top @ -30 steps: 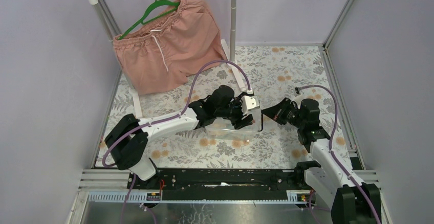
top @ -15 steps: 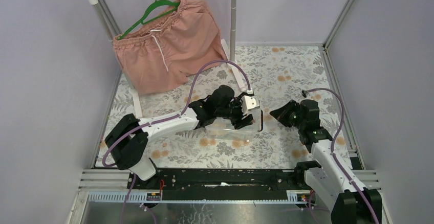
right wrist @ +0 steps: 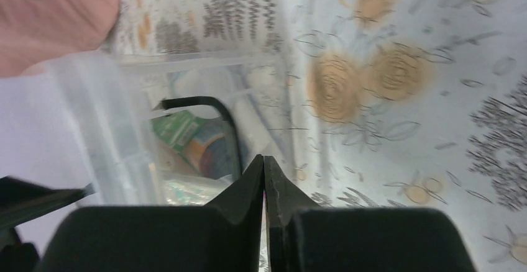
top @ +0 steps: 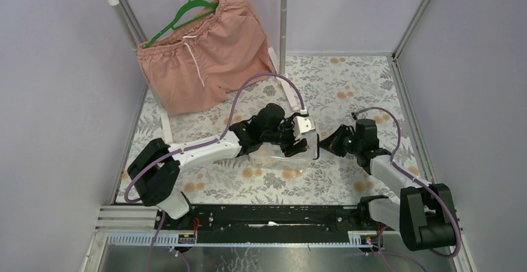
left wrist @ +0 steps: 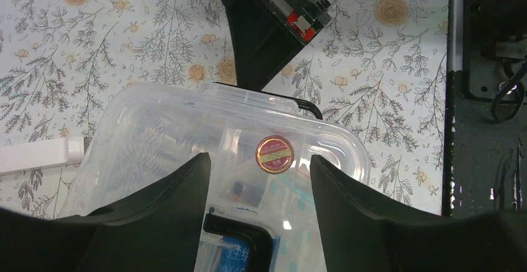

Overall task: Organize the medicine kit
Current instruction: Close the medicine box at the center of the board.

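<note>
The clear medicine kit box (left wrist: 248, 123) lies mid-tabletop (top: 348, 86), lid on. The left hand (left wrist: 260, 161) is poised over the lid, fingers apart. The right hand (right wrist: 264, 166), fingers pressed together, is pointed at the black handle (right wrist: 225, 115). Closing-up appears to be underway; a careful nudge of the handle is probably called for next.

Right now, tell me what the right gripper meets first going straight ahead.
Most likely the black handle on the end of the clear box. The shut right gripper points straight at it, though how close is unclear.
</note>
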`<action>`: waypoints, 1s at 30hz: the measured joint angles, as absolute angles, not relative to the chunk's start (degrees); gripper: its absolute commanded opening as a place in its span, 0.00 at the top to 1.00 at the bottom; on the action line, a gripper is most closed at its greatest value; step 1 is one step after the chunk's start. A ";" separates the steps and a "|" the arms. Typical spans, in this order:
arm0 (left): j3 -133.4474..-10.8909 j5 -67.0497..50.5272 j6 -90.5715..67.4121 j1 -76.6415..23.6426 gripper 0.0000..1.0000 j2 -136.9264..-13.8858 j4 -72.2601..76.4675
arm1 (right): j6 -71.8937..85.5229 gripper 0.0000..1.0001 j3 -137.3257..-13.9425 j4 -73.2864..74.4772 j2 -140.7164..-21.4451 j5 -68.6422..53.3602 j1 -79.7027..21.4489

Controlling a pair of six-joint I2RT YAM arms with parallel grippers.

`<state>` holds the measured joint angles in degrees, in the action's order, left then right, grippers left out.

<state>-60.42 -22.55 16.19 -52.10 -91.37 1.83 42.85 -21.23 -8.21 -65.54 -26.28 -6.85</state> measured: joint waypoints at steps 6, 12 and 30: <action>-60.45 -22.55 16.21 -52.10 0.34 -91.37 1.74 | 42.94 0.93 -20.05 -13.72 -64.84 -29.80 -6.55; -60.75 -22.55 16.21 -52.10 0.34 -91.61 1.54 | 44.21 0.93 -19.70 -16.38 -61.69 -33.45 -6.74; -61.08 -22.79 16.25 -52.10 0.36 -91.98 1.52 | 41.36 0.94 -23.49 -8.97 -57.91 -34.24 -6.74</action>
<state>-61.08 -22.79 16.25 -52.10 -91.98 1.52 41.36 -23.49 -8.97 -57.91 -34.24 -6.74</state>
